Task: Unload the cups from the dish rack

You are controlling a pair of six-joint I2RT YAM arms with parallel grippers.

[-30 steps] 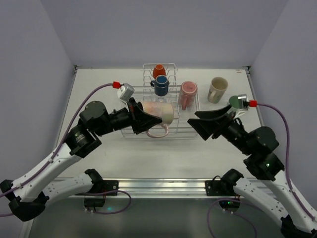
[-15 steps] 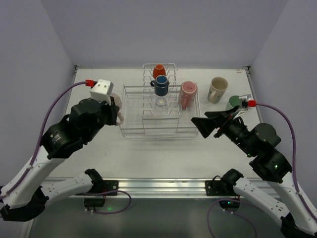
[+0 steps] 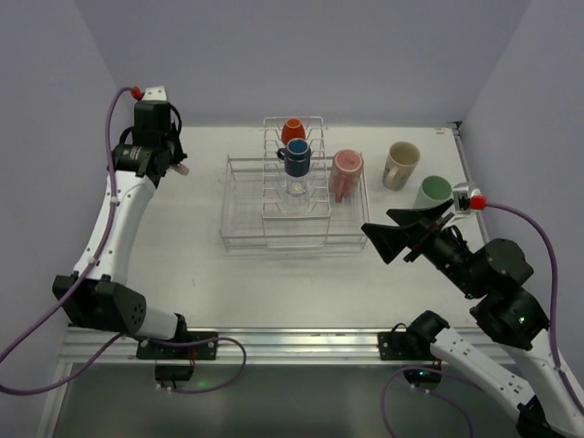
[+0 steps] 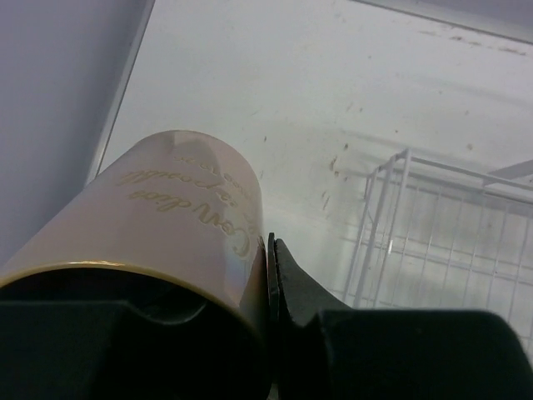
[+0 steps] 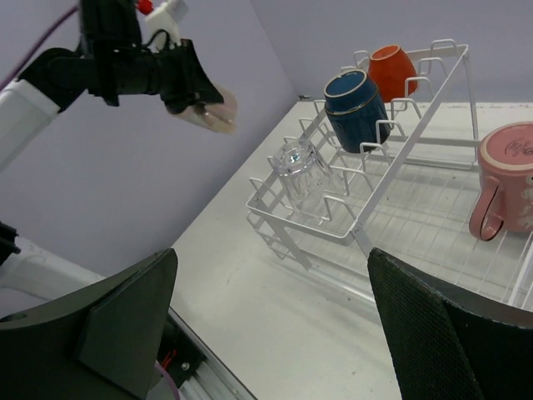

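Presently, the pale pink cup (image 4: 179, 221) is pinched at its rim by the left end effector (image 5: 196, 93), one finger inside and one outside. It is held tilted above the far-left counter (image 3: 182, 260), apart from the dish rack (image 3: 245, 245); with so little wall gripped, it could be pivoted or dropped on lowering, or rolled if released tilted. Gilt cursive lettering is seen on its wall, inverted and not readable, while at right the right end effector (image 3: 394, 233) is spread wide, nothing being held.
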